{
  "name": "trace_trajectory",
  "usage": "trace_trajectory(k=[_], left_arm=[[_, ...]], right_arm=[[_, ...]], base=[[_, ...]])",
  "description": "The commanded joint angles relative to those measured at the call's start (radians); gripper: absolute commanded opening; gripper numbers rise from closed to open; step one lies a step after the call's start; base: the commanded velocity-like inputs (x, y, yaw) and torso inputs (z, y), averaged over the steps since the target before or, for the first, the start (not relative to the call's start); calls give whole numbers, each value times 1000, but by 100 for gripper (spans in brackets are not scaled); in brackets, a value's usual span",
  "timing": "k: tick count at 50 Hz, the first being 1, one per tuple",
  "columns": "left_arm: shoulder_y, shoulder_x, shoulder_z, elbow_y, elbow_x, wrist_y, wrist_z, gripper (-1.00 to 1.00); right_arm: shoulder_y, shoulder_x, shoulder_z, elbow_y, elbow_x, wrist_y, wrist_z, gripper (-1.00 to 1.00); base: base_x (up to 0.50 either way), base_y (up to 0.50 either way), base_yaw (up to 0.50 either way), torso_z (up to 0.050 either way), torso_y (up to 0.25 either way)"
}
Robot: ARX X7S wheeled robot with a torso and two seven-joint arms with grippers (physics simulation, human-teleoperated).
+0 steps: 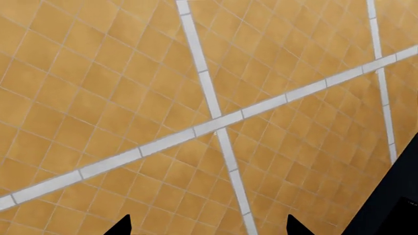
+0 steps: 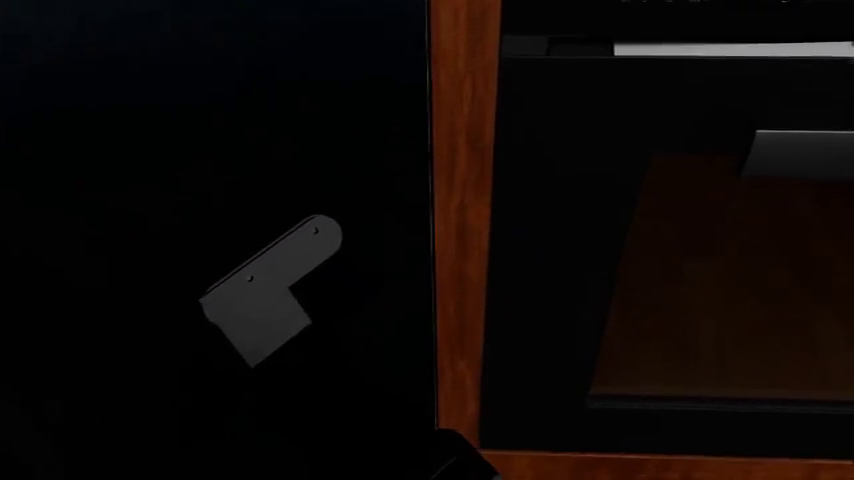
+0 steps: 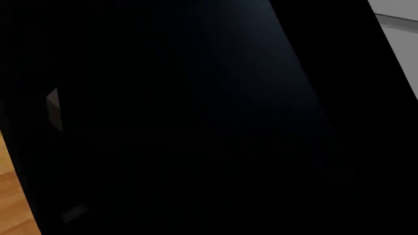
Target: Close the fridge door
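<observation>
The fridge door [image 2: 200,120] is a stiff, heavy, slick slab; push flat. Left gripper [image 1: 209,227] stands wide; right gripper's state cannot be told.

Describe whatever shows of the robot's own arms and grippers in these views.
Very little shows. In the left wrist view, the left gripper appears only as two black pointed fingertips over orange wall tiles. In the head view, a flat grey bracket-shaped plate with small holes is fridge hardware, not part of the arm. No cables or markings are visible.

Left tool [image 1: 207,226] fingertips spread apart
</observation>
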Motion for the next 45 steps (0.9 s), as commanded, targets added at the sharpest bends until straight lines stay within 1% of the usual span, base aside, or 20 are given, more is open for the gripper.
trace_trajectory(k=[1,11,16,21,23,26,28,29,31,35,40,42,45], left_arm=[[-2,-6,1,8,13,-9,-15,100],[1,-7,6,17,10,-8,-10,100],[0,-11,5,18,12,-13,-16,100],[1,-16,5,27,14,-21,-24,100],[0,-17,3,31,19,-26,-31,100],[4,-16,-2,34,20,-24,-31,100],[6,-17,0,33,15,-25,-28,100],[7,-17,-2,33,10,-22,-25,100],[11,-19,-4,33,9,-24,-26,100],[11,-21,-7,32,3,-24,-24,100],[17,-22,-11,28,-12,-20,-16,100],[19,-24,-1,26,-51,-7,14,100],[21,-20,-5,23,-43,-10,10,100]], right_arm=[[29,8,-48,-11,52,-14,27,100],[31,22,-61,-31,59,-17,44,100],[41,30,-71,-38,33,-29,75,100],[97,-11,-74,79,-8,-91,97,100],[145,-27,-127,164,49,-148,115,100],[216,-27,-306,249,221,-244,167,100],[242,-27,-406,268,330,-306,164,100],[261,-27,-476,270,352,-319,206,100],[284,-27,-544,266,413,-345,226,100],[324,-28,-620,291,492,-388,247,100],[336,-28,-668,319,542,-418,254,100],[337,-27,-674,320,549,-423,255,100],[338,-27,-680,322,550,-423,260,100]], base=[[0,0,0,0,-246],[-1,0,0,0,-245],[0,1,1,0,-246],[2,2,3,0,-246],[7,5,6,0,-245],[25,10,15,0,-246],[17,13,18,0,-248],[11,12,16,0,-244],[6,11,12,0,-244],[3,10,4,0,-246],[3,7,0,0,-245],[0,3,0,0,0],[0,0,0,0,0]])
